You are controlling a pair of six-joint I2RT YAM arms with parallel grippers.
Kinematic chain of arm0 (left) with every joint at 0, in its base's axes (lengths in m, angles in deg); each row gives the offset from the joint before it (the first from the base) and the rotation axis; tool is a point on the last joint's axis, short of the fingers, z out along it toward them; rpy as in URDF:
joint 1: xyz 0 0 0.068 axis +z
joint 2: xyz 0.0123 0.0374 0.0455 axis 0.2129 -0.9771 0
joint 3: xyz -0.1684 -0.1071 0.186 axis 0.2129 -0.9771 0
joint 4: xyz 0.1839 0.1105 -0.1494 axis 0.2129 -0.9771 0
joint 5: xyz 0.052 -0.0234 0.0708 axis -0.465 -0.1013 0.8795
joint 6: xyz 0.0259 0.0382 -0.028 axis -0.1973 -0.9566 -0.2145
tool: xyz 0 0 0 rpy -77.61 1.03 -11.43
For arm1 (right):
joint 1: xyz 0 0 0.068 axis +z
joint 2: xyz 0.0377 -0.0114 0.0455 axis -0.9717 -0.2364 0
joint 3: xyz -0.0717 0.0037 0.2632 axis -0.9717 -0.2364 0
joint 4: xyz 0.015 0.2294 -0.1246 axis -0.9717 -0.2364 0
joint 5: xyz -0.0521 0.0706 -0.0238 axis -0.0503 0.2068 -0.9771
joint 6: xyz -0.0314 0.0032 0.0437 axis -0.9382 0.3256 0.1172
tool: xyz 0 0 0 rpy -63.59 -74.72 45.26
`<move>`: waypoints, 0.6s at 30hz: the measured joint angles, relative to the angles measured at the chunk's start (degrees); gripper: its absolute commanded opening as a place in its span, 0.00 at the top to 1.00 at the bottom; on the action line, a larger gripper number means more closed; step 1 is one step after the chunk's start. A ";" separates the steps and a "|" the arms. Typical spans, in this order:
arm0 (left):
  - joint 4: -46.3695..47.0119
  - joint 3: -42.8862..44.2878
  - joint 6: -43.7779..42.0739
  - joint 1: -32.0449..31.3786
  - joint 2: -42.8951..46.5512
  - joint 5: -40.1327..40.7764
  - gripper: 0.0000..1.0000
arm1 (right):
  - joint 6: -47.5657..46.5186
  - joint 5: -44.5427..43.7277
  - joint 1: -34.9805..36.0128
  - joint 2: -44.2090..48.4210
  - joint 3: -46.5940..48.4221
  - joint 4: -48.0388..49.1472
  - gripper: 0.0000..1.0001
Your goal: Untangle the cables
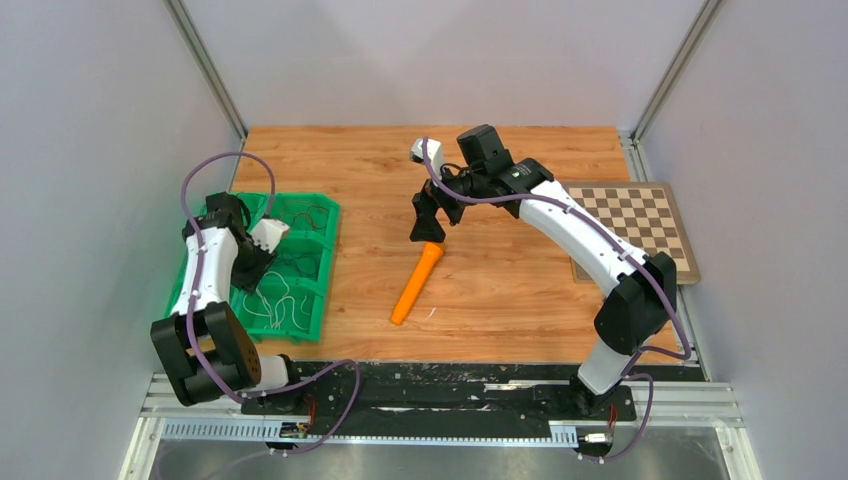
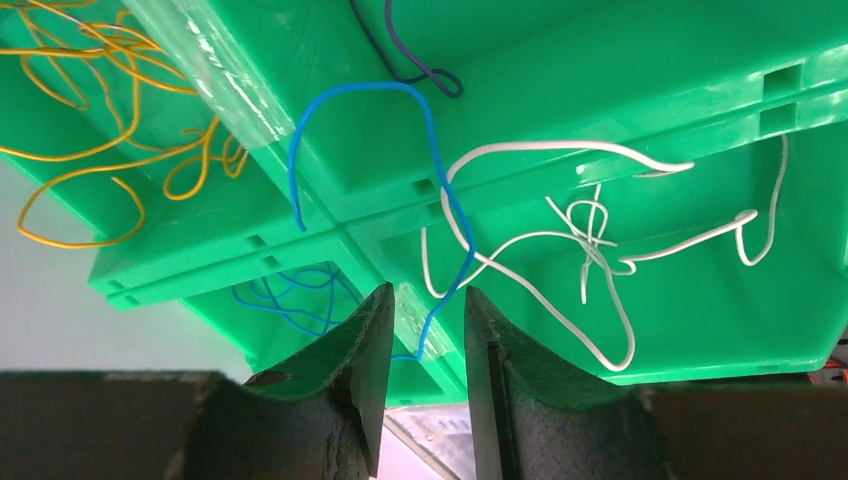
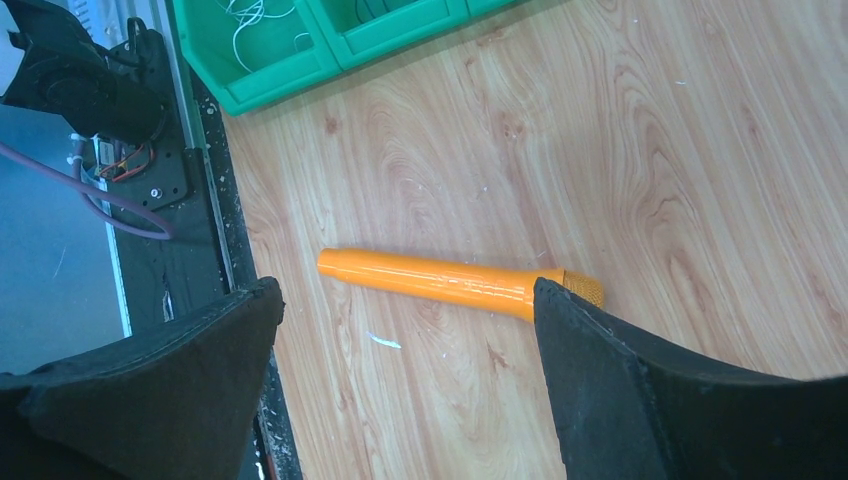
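The cables lie sorted in a green compartment tray (image 1: 322,300). In the left wrist view a bright blue wire (image 2: 440,190) arches over the tray's dividers (image 2: 300,215) and drops between my left gripper's fingertips (image 2: 428,300). The jaws stand a narrow gap apart and do not pinch it. A knotted white wire (image 2: 590,240) lies to the right, yellow wires (image 2: 100,150) at upper left, a dark purple-blue wire (image 2: 420,70) at the top, and more blue loops (image 2: 290,300) in a lower compartment. My left gripper (image 1: 270,235) hovers over the tray. My right gripper (image 1: 430,225) hangs wide open, holding nothing.
An orange microphone (image 1: 417,285) lies on the wooden table, under my right gripper (image 3: 405,290) in the right wrist view. A checkerboard (image 1: 635,225) sits at the right edge. The tray's near corner (image 3: 290,50) shows at the top of the right wrist view.
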 measured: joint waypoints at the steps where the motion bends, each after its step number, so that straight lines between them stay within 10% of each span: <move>1: 0.02 -0.26 -0.09 0.00 0.00 -0.09 0.59 | -0.02 -0.04 0.00 0.00 0.00 0.00 0.06; 13: 1.49 -3.13 -0.74 0.00 0.00 -0.28 0.99 | -0.11 -0.90 0.00 0.00 0.00 0.00 0.06; 18: -0.35 -1.18 0.09 0.00 0.63 0.57 1.00 | -0.15 -1.07 0.00 0.00 0.00 0.00 0.06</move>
